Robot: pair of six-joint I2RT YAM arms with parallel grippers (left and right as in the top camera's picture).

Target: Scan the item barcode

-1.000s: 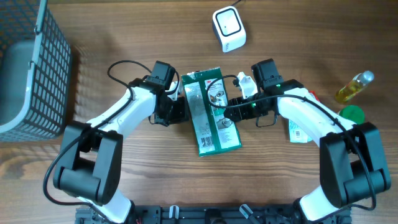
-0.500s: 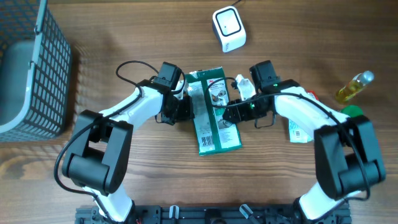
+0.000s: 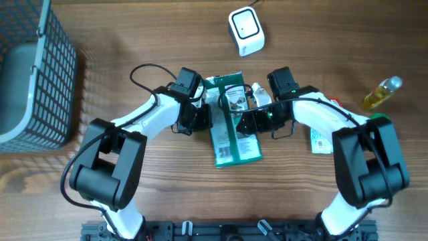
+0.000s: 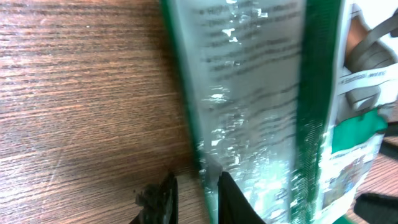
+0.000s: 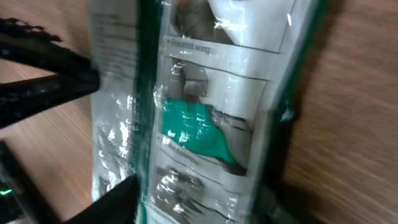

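Left gripper (image 3: 200, 116) is slightly open at the pack's 9 o'clock edge; right gripper (image 3: 245, 122) straddles its 3 o'clock side, grip unclear.

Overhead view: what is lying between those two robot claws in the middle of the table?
The green packet lies between the left gripper and the right gripper, one at each long edge. The overhead view shows this best.

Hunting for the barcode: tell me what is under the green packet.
Only wooden table shows around the green packet, with nothing poking out. The packet's underside and the wood beneath it are covered, so unseen.
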